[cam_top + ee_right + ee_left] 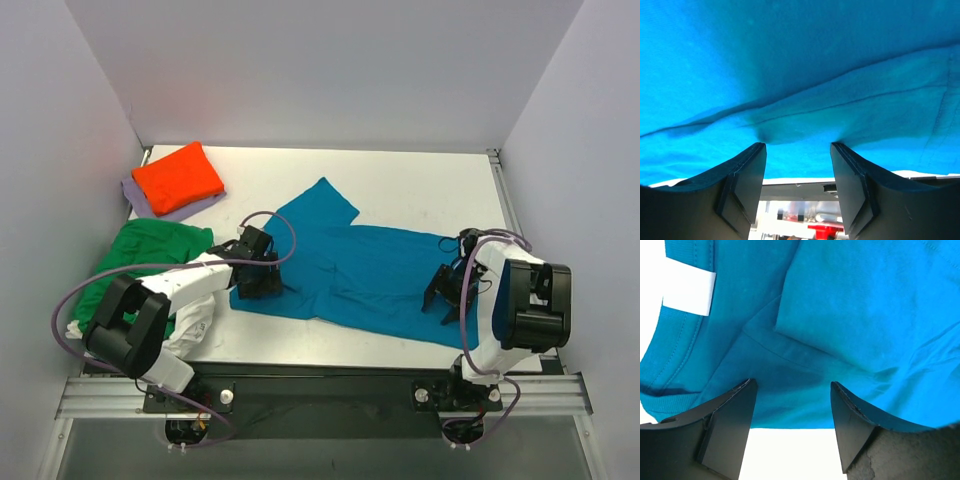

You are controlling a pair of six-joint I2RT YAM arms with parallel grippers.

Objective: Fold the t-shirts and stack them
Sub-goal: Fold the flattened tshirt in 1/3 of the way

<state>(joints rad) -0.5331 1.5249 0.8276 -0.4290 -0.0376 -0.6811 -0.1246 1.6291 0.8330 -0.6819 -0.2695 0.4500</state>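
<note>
Pale walls are closing in a white surface (420, 180) on three sides. Across its middle the teal-blue t-shirt (370, 270) is lying spread out and rumpled, with one sleeve pointing toward 12 o'clock. At 10 o'clock the orange t-shirt (178, 177) is sitting folded on top of the lavender t-shirt (137, 197), of which only an edge is showing. At 9 o'clock the green t-shirt (145, 248) is lying crumpled, and the white t-shirt (195, 322) is bunching up at 8 o'clock beside the left arm. The left hand (792, 385) is hanging over the teal-blue shirt's 9 o'clock end near the collar, where a white label (687, 287) is showing. Its fingers are standing apart, released and gripping nothing. The right hand (797, 145) is reaching down at the shirt's 3 o'clock end, its fingers likewise spread wide. Their tips appear to be pressing the cloth, which is puckering between them near a stitched hem.
</note>
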